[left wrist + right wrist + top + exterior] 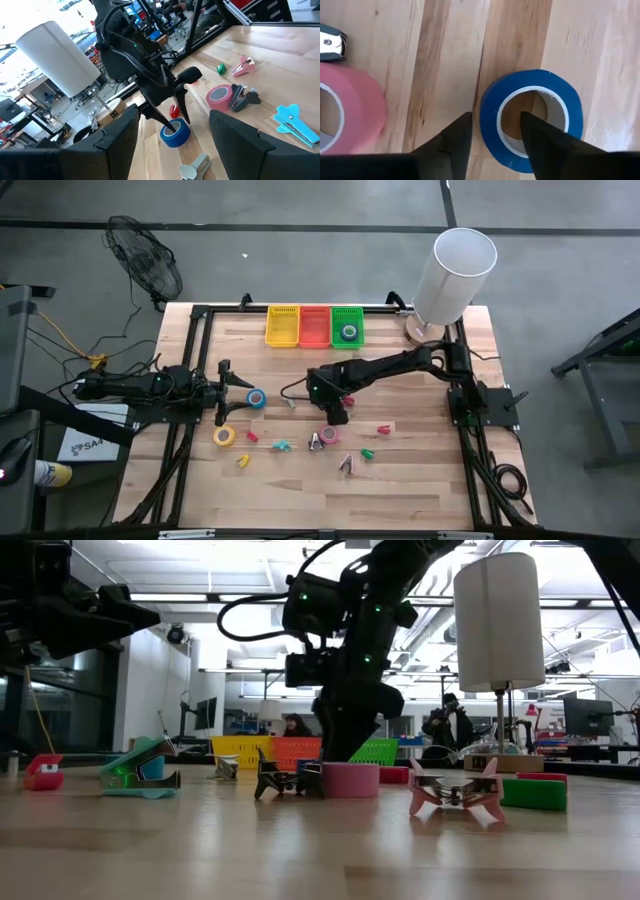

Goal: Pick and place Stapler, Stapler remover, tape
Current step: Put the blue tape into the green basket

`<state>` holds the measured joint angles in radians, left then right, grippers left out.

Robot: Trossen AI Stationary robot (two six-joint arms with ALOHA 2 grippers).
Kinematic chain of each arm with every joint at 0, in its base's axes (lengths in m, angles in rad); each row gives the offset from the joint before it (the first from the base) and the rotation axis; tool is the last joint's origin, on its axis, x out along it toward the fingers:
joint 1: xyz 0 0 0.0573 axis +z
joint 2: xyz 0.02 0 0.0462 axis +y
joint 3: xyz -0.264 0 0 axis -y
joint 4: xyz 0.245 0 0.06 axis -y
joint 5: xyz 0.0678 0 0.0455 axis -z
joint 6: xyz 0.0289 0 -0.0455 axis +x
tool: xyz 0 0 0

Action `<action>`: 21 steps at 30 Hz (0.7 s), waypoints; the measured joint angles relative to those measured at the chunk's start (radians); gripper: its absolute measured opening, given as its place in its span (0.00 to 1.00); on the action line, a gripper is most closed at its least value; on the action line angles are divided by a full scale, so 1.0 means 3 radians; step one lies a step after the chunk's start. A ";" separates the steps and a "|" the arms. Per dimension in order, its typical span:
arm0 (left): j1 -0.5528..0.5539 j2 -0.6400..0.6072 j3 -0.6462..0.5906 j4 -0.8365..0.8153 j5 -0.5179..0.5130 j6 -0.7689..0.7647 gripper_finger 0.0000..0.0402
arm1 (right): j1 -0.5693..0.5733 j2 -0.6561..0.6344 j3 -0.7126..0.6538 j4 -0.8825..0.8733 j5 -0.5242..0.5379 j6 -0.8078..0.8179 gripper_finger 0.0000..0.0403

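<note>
My right gripper (495, 119) is open and points down over a blue tape roll (530, 117) lying flat on the table. One finger is in the roll's centre hole and the other is outside its wall, with a gap on both sides. This also shows in the left wrist view (175, 134). A pink roll (330, 435) lies just nearer. My left gripper (222, 392) is open and empty at the table's left, beside a second blue roll (256, 398). A yellow roll (224, 436) lies nearer. Another roll (348, 332) lies in the green basket (347, 316).
Yellow (282, 326), red (314, 326) and green baskets stand in a row at the far edge. A white cylinder (452, 272) stands at the far right. Small staplers and staple removers lie scattered near the pink roll, among them a teal one (281, 445) and a pink one (346, 465).
</note>
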<state>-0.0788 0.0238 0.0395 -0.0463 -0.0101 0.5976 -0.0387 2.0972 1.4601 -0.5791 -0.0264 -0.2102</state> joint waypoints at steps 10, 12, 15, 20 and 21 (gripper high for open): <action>0.0000 0.0000 0.0000 0.0000 0.0000 0.0000 0.59 | 0.0000 0.0001 -0.0005 -0.0016 -0.0024 0.0170 0.11; 0.0000 0.0000 0.0000 0.0000 0.0000 0.0000 0.59 | -0.0009 0.0001 -0.0005 -0.0036 -0.0032 0.0276 0.08; 0.0000 -0.0001 0.0000 0.0000 0.0000 0.0000 0.59 | -0.0041 -0.0025 -0.0008 -0.0139 -0.0054 0.0450 0.08; -0.0001 -0.0001 0.0000 0.0001 0.0000 0.0000 0.59 | -0.0125 -0.0174 -0.0011 -0.0257 0.0032 0.0762 0.09; 0.0000 -0.0001 0.0000 0.0000 -0.0001 0.0000 0.59 | -0.0143 -0.0214 -0.0011 -0.0266 0.0102 0.0795 0.10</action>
<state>-0.0789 0.0235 0.0395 -0.0463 -0.0104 0.5976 -0.0815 2.0330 1.4567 -0.6590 0.0041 0.0283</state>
